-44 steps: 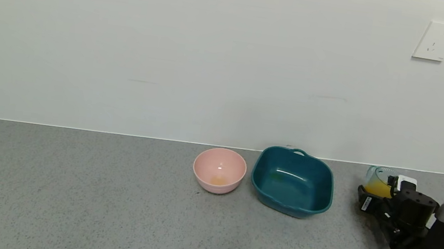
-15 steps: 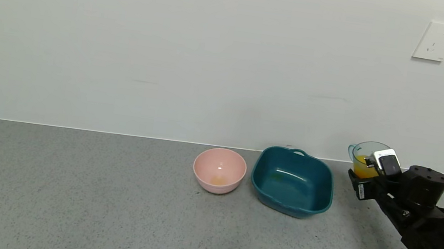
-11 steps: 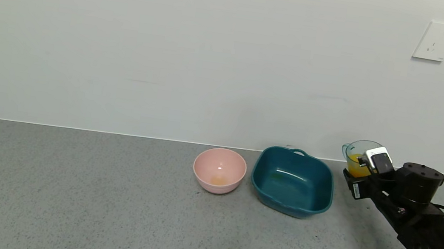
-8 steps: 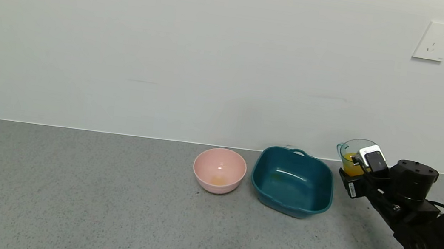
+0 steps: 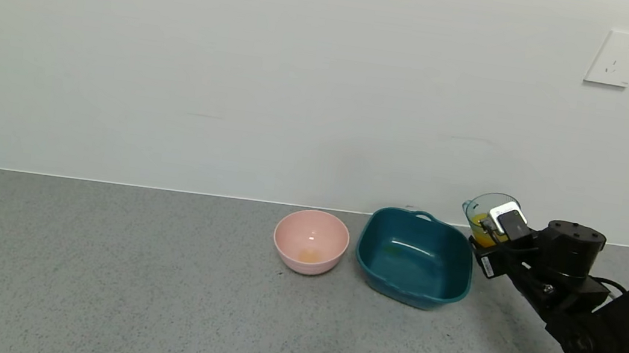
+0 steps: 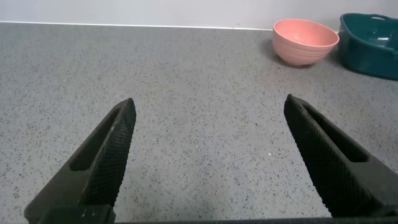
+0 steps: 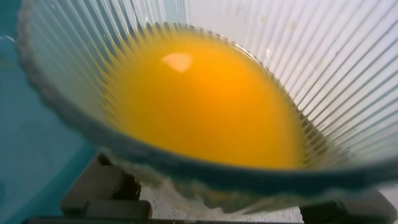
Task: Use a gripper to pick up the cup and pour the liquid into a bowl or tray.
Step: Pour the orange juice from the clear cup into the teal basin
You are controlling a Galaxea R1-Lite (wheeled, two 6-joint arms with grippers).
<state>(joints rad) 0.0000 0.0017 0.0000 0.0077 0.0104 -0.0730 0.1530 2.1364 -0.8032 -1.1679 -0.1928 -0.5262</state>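
the left gripper (image 6: 205, 155) is held well above the speckled grey countertop (image 5: 122, 297), its two black ridged fingers spread wide apart with nothing between them, idle and well away from the work. nearer the action, the right gripper (image 5: 485, 238), a black arm end with a small white rectangular block, is clamped on the small translucent pale blue-green ribbed plastic cup (image 5: 484, 214), which is held clear of the counter, tipped toward the tub. over the last few seconds that cup has gone from counter level at the far right to lifted, and has travelled leftward; it now hangs just beside the right rim of the dark teal rounded-square plastic tub (image 5: 413, 256). the opaque orange-yellow liquid (image 7: 199, 106) is all in the cup, so i judge the carry nearly done and the pour not yet begun. beyond, the round pink bowl (image 5: 311, 241) stands just left of the tub. a small white label on the gripper is too small to read; the white wall socket (image 5: 618, 58) bears no legible writing.
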